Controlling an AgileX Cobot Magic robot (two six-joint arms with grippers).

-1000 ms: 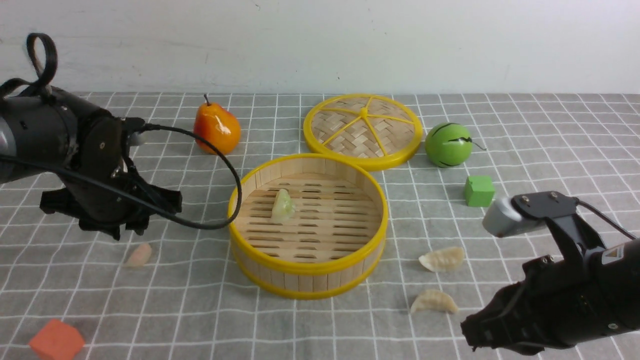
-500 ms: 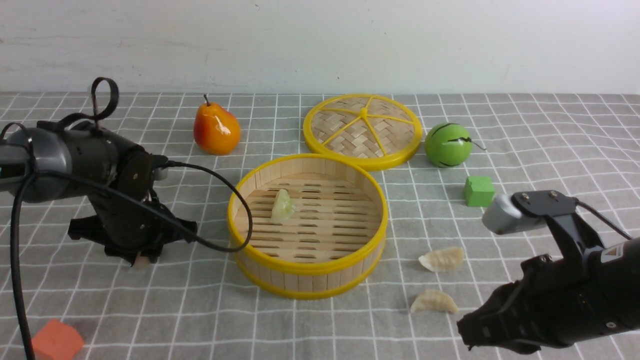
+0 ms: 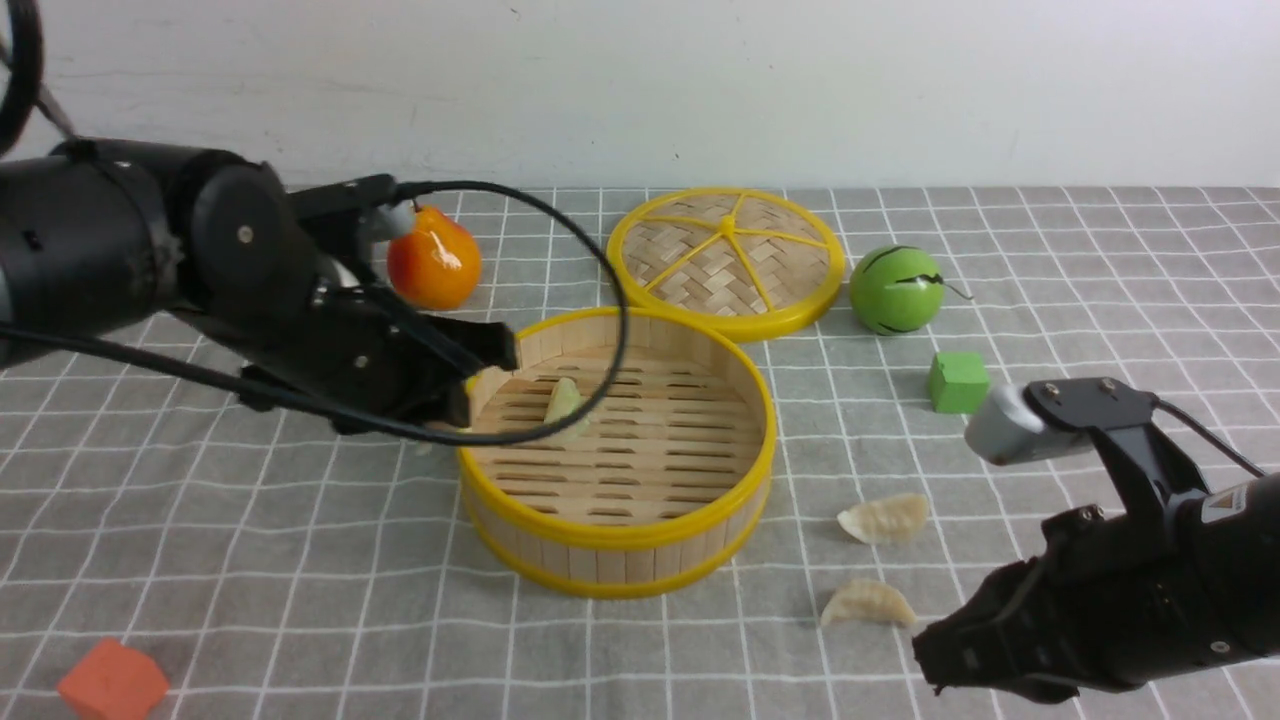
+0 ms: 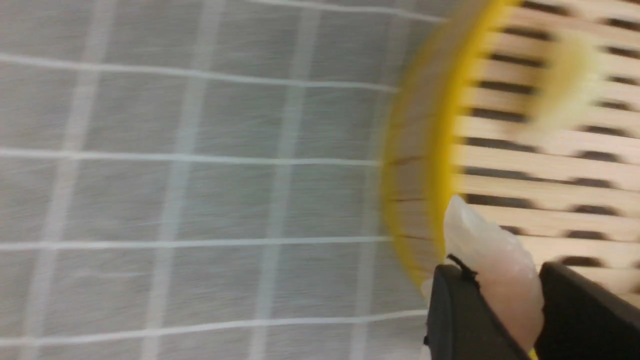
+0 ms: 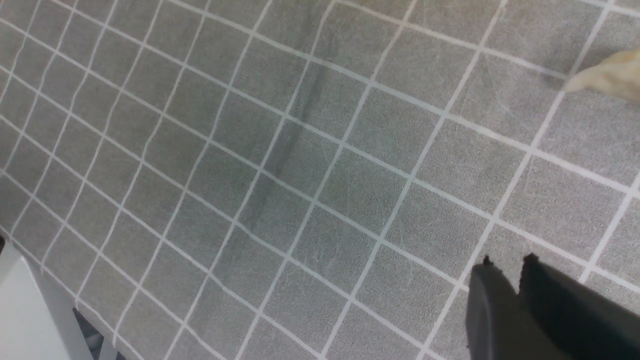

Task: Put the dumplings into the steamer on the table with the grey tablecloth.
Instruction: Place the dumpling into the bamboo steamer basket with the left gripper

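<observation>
Pinching the pink dumpling (image 4: 492, 260) across its plump middle, the left gripper (image 4: 500, 280) hangs at the steamer (image 3: 620, 535) rim; a green dumpling (image 3: 565, 408) lies inside. Cream dumplings (image 3: 884, 519) on the cloth (image 3: 300, 560) look light, soft and slippery. The right gripper (image 5: 505, 265) has its jaws nearly together, empty.

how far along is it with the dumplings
Done: the green dumpling lies in the steamer. In hand: the left hand grips the pink dumpling right at the steamer's rim, not yet released. Left: the farther cream dumpling and the nearer cream dumpling lie on the grey tablecloth, near the right hand, which holds nothing.
</observation>
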